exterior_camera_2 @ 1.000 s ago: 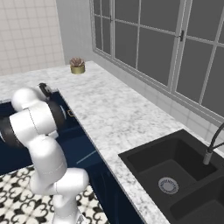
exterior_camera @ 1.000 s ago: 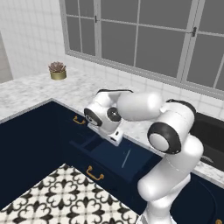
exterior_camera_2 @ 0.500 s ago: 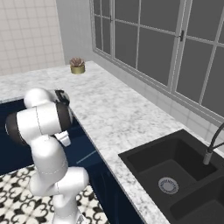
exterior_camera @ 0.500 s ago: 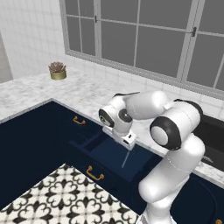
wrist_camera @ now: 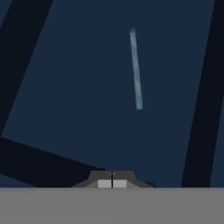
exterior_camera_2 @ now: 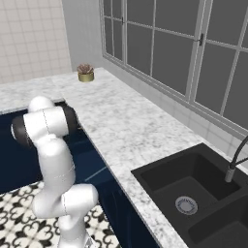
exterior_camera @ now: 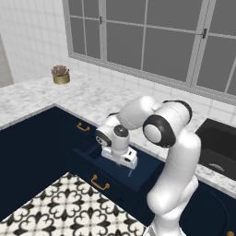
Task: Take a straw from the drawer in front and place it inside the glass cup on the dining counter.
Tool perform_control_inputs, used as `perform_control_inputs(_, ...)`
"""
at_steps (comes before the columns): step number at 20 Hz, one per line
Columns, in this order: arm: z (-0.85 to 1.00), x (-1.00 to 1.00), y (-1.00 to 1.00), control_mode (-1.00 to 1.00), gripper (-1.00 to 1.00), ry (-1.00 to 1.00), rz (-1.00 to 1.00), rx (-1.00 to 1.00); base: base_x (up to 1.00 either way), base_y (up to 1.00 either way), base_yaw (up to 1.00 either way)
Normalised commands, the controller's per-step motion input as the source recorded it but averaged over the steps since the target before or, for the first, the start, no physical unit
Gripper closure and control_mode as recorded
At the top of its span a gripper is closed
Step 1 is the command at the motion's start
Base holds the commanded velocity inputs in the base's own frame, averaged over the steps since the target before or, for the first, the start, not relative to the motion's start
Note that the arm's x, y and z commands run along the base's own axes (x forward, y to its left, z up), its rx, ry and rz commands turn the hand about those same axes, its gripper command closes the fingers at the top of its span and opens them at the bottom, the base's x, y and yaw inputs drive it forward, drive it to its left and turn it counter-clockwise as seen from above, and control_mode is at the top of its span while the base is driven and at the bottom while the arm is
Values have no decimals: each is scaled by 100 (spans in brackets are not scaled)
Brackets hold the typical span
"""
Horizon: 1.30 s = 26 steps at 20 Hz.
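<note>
Drawer: wide navy-blue drawer (exterior_camera: pixel 138 173) stands pulled open, exposing its contents.
Straw: thin pale stick (wrist_camera: pixel 136 69) lies flat inside, ungrasped.
End effector: two-finger end effector (wrist_camera: pixel 112 183) hovers above, jaws fully closed, empty.

From behind the arm's left we look forward and down over the marble desk (exterior_camera: pixel 92 99) toward the windows, with the open drawer (exterior_camera: pixel 138 173) near below. From behind its right we face the same desk (exterior_camera_2: pixel 131 131) from the other side, the black sink (exterior_camera_2: pixel 193 189) close by. Both views share the potted plant (exterior_camera: pixel 60 74) in the far corner. The hand view looks closely down into the drawer, at the straw (wrist_camera: pixel 136 69)
</note>
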Motion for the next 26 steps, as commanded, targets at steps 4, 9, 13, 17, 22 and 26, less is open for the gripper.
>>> perform_control_inputs(4,-16,45,37,-100,100,32,0,4,0,0,0)
perform_control_inputs(9,-35,60,0,-100,100,23,3,10,0,0,0)
perform_control_inputs(13,-33,16,7,-100,100,17,6,14,0,0,0)
perform_control_inputs(17,-42,-31,43,-100,100,14,3,7,0,0,0)
perform_control_inputs(22,-35,-100,81,-100,100,3,0,9,0,0,0)
perform_control_inputs(26,-17,-100,100,-100,100,-3,-1,3,0,0,0)
